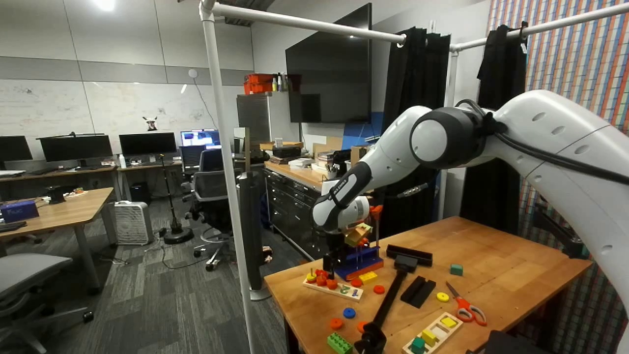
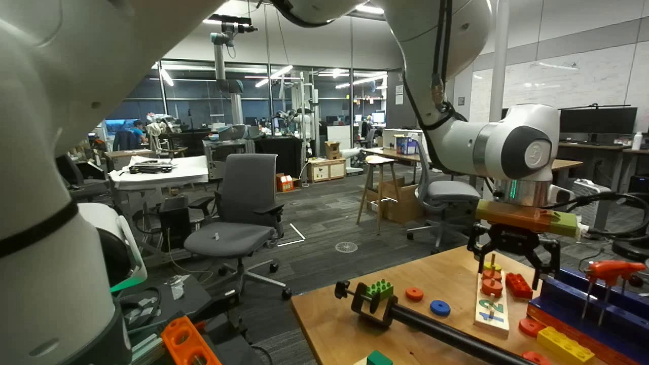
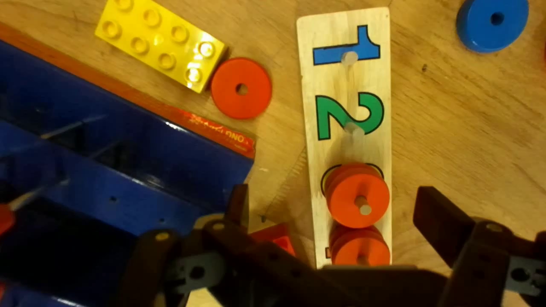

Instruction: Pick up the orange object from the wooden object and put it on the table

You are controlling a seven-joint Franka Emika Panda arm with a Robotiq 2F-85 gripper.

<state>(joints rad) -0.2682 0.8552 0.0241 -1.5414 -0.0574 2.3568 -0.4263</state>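
Gripper (image 3: 330, 202) spread wide, nothing in its grip: you have its two fingers (image 3: 443, 226) parted on either side of the number board (image 3: 337, 83). Your orange rings (image 3: 358, 194) sit on two neighbouring pegs (image 3: 363, 207) of that board, and in the wrist view they lie between the fingers. Whether either finger touches anything, you cannot tell from here.

One side is tight for you: the blue stand (image 3: 136, 196) comes in close to that finger, and a red block (image 3: 277, 238) lies between it and the board. The other finger hangs over the table (image 3: 460, 128), well apart from the blue ring (image 3: 492, 21) out toward the end marked 1. Near the stand you have a yellow block (image 3: 158, 42) with a loose orange ring (image 3: 241, 88) just beside it.

In an exterior view you see the board near an edge of the table. A long black bar (image 1: 389, 296) lies farther across, then scissors (image 1: 463, 305) and a green block (image 1: 456, 269). Behind the table black curtains (image 1: 415, 98) hang by a white pipe frame (image 1: 309, 23). Past the edge you have grey carpet (image 1: 157, 295), a dark workbench (image 1: 295, 196), an office chair (image 1: 211, 187), and monitors (image 1: 147, 142) below a whiteboard (image 1: 162, 105).
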